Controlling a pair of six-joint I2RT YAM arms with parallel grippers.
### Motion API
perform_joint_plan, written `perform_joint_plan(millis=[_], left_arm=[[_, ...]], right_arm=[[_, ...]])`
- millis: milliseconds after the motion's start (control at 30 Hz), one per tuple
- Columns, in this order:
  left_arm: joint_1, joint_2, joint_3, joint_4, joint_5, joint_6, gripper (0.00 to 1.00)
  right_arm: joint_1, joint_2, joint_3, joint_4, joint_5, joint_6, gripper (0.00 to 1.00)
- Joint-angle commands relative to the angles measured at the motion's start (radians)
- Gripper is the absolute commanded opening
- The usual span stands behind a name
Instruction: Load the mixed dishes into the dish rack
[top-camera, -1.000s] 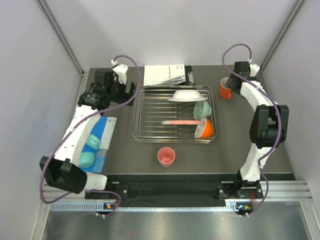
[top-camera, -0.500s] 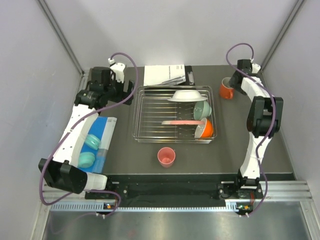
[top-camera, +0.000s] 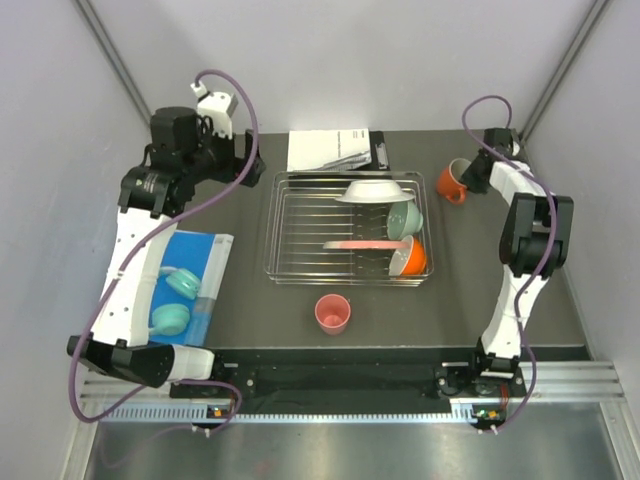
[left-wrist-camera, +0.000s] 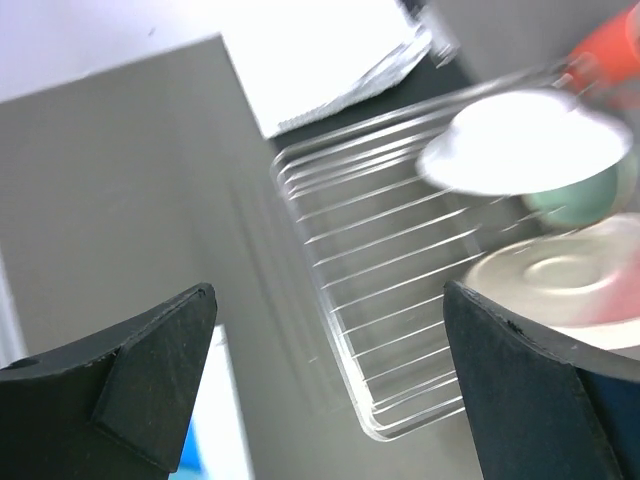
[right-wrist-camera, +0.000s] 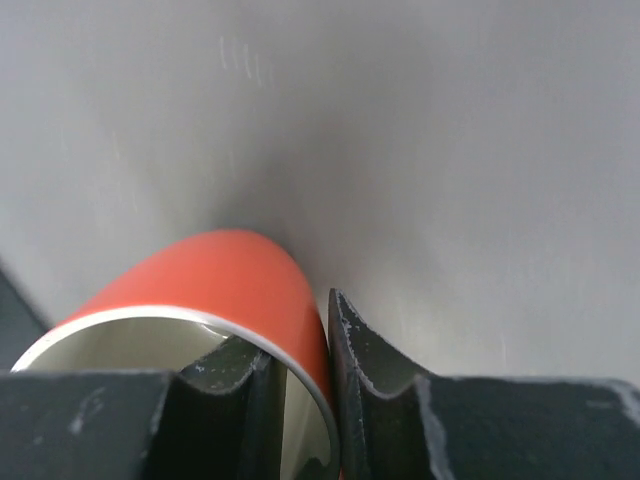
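Pictured: my two arms, the left arm (top-camera: 130, 275) and right arm (top-camera: 505, 320), white shells on the long links and black housings at the joints. A purple cable (top-camera: 485, 98) loops off each wrist. My left gripper (left-wrist-camera: 335, 390) carries wedge-shaped matte-black fingers (left-wrist-camera: 150, 370); my right gripper (right-wrist-camera: 300, 395) has black fingers (right-wrist-camera: 385, 400) flecked with pale scuffs.

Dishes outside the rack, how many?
4: the small pink cup in front of the dish rack, two teal cups on the blue mat at left, and the orange mug at far right, its wall pinched by the right gripper. None looks hidden.
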Motion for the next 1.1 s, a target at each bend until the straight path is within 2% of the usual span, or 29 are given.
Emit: perform_joint_plan(millis=[0,100,133,167,200,233,267,300,333,400,433,500,567,600,633,700,867,933,967,1067], left_arm=[[0.004,-0.018,0.112,0.032,0.118,-0.125,0.99],[0.004,0.001,0.180,0.032,0.312,-0.181,0.99],[0.004,0.006,0.194,0.036,0.433,-0.217,0.99],[0.004,0.011,0.198,0.077,0.508,-0.248,0.99],[0.004,0.011,0.194,0.110,0.570,-0.329,0.99],[0.004,0.009,0.182,0.159,0.691,-0.381,0.99],[0.004,0.008,0.145,0.208,0.745,-0.438,0.99],[0.004,0.008,0.120,0.340,0.796,-0.557,0.95],[0.004,0.005,0.088,0.421,0.884,-0.626,0.93],[0.003,-0.003,0.017,0.565,0.914,-0.732,0.92],[0.004,-0.008,0.005,0.581,0.919,-0.737,0.91],[0.004,-0.008,-0.013,0.601,0.925,-0.762,0.91],[0.003,-0.023,-0.080,0.763,0.946,-0.857,0.89],[0.003,-0.032,-0.113,0.827,0.945,-0.988,0.89],[-0.003,-0.041,-0.143,0.997,0.943,-1.045,0.90],[-0.019,-0.052,-0.202,1.104,0.957,-1.137,0.91],[-0.052,-0.093,-0.278,1.119,0.933,-1.115,0.93],[-0.058,-0.107,-0.320,1.174,0.907,-1.147,0.90],[-0.058,-0.124,-0.378,1.267,0.896,-1.203,0.88],[-0.063,-0.136,-0.420,1.242,0.861,-1.190,0.85]], right_arm=[[-0.013,-0.273,-0.164,0.137,-0.259,0.067,0.00],[-0.013,-0.459,-0.247,0.256,-0.493,0.174,0.00],[-0.013,-0.557,-0.290,0.334,-0.570,0.305,0.00],[0.001,-0.605,-0.391,0.566,-0.684,0.399,0.00],[0.014,-0.652,-0.439,0.692,-0.727,0.587,0.00],[0.051,-0.727,-0.479,0.814,-0.759,0.672,0.00],[0.071,-0.760,-0.525,0.950,-0.762,0.725,0.00],[0.088,-0.786,-0.539,1.008,-0.762,0.813,0.00],[0.129,-0.836,-0.548,1.052,-0.744,0.835,0.00],[0.148,-0.898,-0.516,1.005,-0.726,0.792,0.00],[0.153,-0.915,-0.492,0.900,-0.709,0.759,0.00],[0.153,-0.940,-0.449,0.853,-0.706,0.737,0.00],[0.169,-0.950,-0.465,0.954,-0.713,0.799,0.00],[0.182,-0.940,-0.470,0.983,-0.712,0.861,0.00],[0.220,-0.935,-0.478,1.050,-0.693,0.886,0.00],[0.269,-0.906,-0.466,1.056,-0.673,0.882,0.00],[0.422,-0.834,-0.435,1.105,-0.595,0.899,0.00],[0.468,-0.809,-0.429,1.112,-0.548,0.883,0.00],[0.482,-0.800,-0.430,1.134,-0.532,0.882,0.00],[0.530,-0.768,-0.448,1.247,-0.471,0.914,0.00]])
